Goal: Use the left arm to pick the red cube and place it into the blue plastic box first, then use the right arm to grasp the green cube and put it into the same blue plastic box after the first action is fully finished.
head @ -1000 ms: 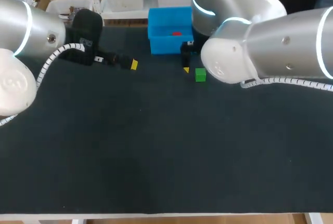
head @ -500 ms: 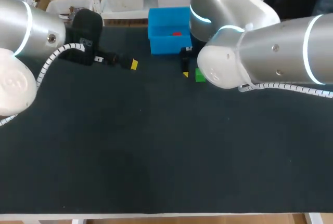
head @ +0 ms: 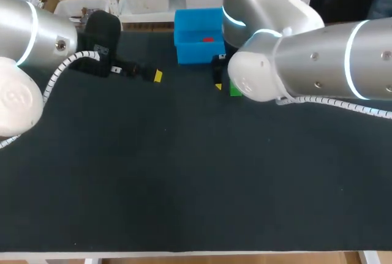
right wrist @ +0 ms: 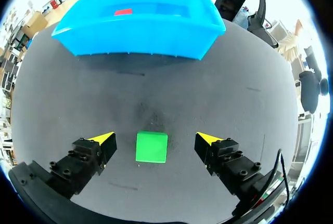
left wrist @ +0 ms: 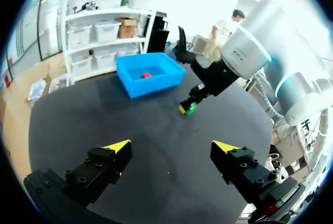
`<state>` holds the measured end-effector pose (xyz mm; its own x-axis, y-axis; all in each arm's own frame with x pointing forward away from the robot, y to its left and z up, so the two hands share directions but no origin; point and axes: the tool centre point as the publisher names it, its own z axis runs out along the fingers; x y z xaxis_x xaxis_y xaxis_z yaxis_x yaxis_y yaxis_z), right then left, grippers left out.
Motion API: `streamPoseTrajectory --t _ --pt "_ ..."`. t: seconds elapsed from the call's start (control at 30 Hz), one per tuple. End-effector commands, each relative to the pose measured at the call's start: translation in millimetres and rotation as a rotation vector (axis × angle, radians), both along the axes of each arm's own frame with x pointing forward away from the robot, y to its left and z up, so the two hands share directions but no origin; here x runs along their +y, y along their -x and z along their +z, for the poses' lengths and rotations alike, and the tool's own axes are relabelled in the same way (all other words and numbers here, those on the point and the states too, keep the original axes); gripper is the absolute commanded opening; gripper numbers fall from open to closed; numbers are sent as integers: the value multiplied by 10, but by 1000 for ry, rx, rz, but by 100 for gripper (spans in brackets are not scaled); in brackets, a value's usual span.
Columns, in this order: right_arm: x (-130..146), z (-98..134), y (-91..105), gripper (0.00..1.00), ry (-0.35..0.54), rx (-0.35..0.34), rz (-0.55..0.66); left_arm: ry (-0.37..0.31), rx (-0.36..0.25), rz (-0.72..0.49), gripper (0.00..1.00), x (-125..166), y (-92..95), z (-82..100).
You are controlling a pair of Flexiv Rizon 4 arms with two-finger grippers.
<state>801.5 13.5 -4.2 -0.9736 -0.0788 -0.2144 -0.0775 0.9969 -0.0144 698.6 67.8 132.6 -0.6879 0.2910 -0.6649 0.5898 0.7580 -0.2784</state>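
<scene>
- The dark bench (head: 184, 178) carries everything.
- The right arm (head: 318, 62) comes in from 3 o'clock. The right jaws are wide open low over the bench. Their yellow fingertips (right wrist: 104, 138) stand on either side of the green cube (right wrist: 151, 147), with a gap on each side, so they grip nothing.
- The left arm (head: 30, 37) comes in from 9 o'clock. The left jaws are wide open and empty, at about 8 o'clock of the box.
- The blue plastic box (head: 196, 52) sits at the bench's 12 o'clock edge.
- The green cube rests on the bench near the box, at about 5 o'clock of it.
- The red cube (head: 207, 39) lies inside the box.
</scene>
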Motion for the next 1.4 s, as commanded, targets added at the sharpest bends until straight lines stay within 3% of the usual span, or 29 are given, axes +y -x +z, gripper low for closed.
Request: streamPoseTrajectory --t 0.03,0.33,0.37,0.4,0.5,0.87,1.07,1.23,1.4 --pt "8 -32 -36 100 2 4 -4 7 -3 -5 100 22 4 -7" --pt "0 -98 -56 100 4 12 -12 7 -3 -5 100 22 4 -7" --pt "0 -99 -55 80 3 12 -14 7 -3 -5 100 22 4 -7" --pt "-1 -101 -53 40 0 13 -21 7 -3 -5 100 22 4 -7" --pt "-20 -117 -56 0 0 13 -33 7 -3 -5 100 22 4 -7" --pt "-23 -141 -51 0 -8 22 -40 7 -3 -5 100 22 4 -7" --pt "-38 -25 -23 0 -10 13 -48 7 -3 -5 100 22 4 -7" --pt "-53 220 -16 0 -13 -16 -57 7 -3 -5 100 22 4 -7" --pt "-38 615 -46 0 -64 -71 -63 7 -3 -5 100 22 4 -7"
